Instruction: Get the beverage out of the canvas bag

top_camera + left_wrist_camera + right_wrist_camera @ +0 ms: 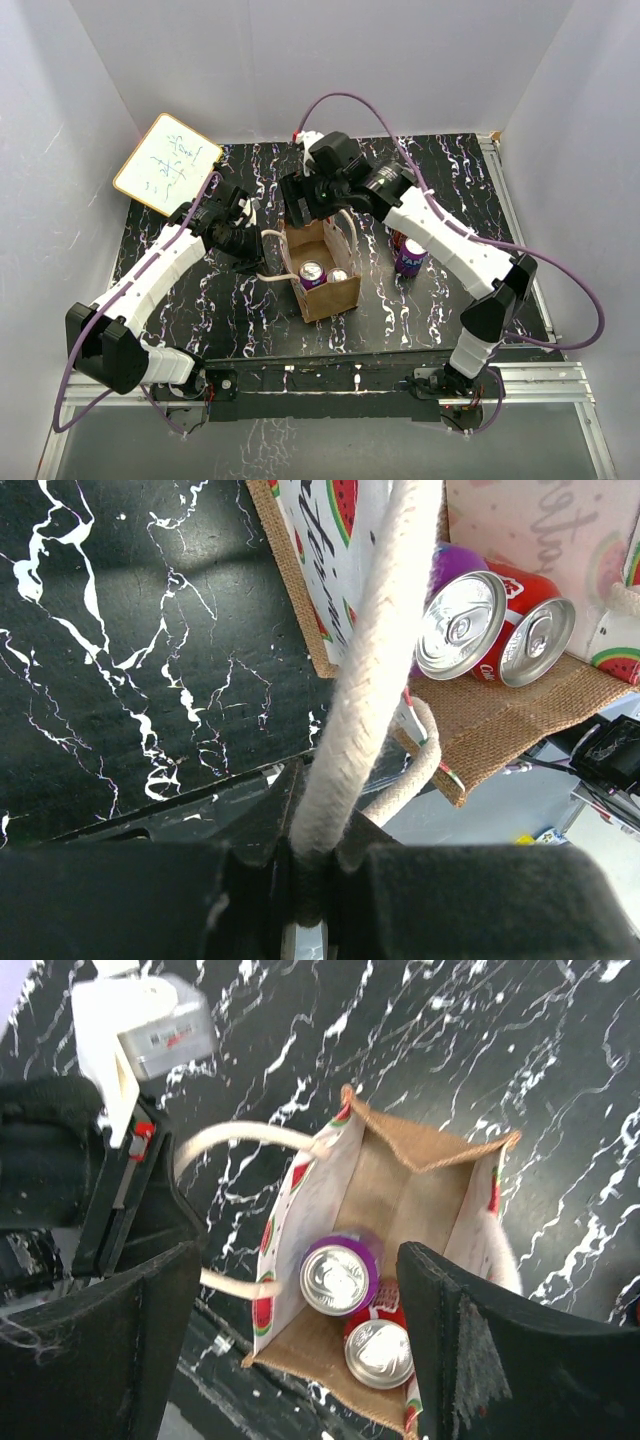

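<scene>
Careful, your left gripper (310, 880) pinches the handle (365, 680) of the canvas bag (335, 297) and your right gripper (300, 1300) hangs open over the purple can (335, 1278) inside, so a crooked drop could hit the red can (378, 1352) or tip the bag.

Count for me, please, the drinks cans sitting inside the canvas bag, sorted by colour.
Purple can: 1
Red can: 1
Total: 2 cans inside the canvas bag
</scene>
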Controlling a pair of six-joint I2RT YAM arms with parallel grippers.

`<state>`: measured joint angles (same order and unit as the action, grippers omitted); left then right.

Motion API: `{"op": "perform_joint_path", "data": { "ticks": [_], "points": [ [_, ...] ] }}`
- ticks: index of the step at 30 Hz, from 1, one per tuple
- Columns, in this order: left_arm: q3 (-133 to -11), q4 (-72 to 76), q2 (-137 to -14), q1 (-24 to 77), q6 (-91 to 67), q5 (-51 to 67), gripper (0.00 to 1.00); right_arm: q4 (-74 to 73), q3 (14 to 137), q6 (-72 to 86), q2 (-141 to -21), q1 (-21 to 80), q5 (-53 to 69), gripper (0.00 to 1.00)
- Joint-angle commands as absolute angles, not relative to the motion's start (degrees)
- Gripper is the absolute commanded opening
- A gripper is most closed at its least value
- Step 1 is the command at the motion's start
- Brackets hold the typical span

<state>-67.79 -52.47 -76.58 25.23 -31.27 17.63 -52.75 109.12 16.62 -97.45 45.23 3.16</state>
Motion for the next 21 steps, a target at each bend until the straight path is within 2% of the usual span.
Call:
{"op": "perform_joint_path", "data": {
  "ticks": [1, 14, 21],
  "points": [
    [-68.7, -53.5, -76.2, 25.0, -30.0, 17.3, 0.0, -57.5, 109.9, 16.4, -98.1, 47.5, 0.3, 0.79],
    [-67.6, -54.2, -74.6, 25.0, -31.6, 14.9, 0.0, -62.8, 107.0, 17.6, -107.2, 50.9, -2.5, 0.74],
    [-66.5, -53.8, -73.8, 25.0, -32.3, 16.1, 0.0, -63.6, 105.9, 19.7, -111.8, 52.1, -3.8, 0.78]
  ]
}}
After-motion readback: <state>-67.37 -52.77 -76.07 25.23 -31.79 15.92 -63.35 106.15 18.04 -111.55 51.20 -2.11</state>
